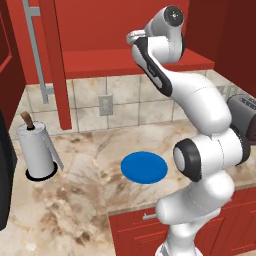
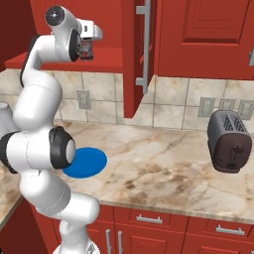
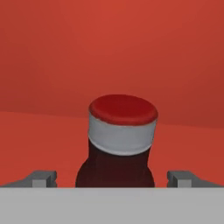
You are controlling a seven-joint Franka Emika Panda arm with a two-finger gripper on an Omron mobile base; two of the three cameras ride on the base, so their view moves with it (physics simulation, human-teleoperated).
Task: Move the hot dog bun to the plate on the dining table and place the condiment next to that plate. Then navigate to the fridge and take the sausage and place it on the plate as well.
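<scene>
Nearest the base, the beige-brown veined marble counter (image 2: 163, 163) carries a plain bright blue round plate (image 1: 144, 167), with a white paper-towel roll on a dark stand (image 1: 35, 150) off to one side and a dark grey toaster (image 2: 229, 141) to the other. Behind them a tiled backsplash with wall sockets (image 1: 105, 105) rises to red upper cabinets (image 2: 198, 34).

Higher and farther in, the white arm reaches to the open red cabinet shelf (image 1: 100, 57). There the gripper (image 3: 112, 177) stands spread wide, one finger tip on each side of the small dark reddish-brown bottle with a red cap (image 3: 122, 131), which stands upright on that shelf between the fingers with a gap on each side. In the right base view the condiment (image 2: 87, 48) sits right at the hand.

By my reading the task is early: the condiment is bracketed but not yet gripped, and carrying it to the table, the bun and the sausage all seem to remain.
</scene>
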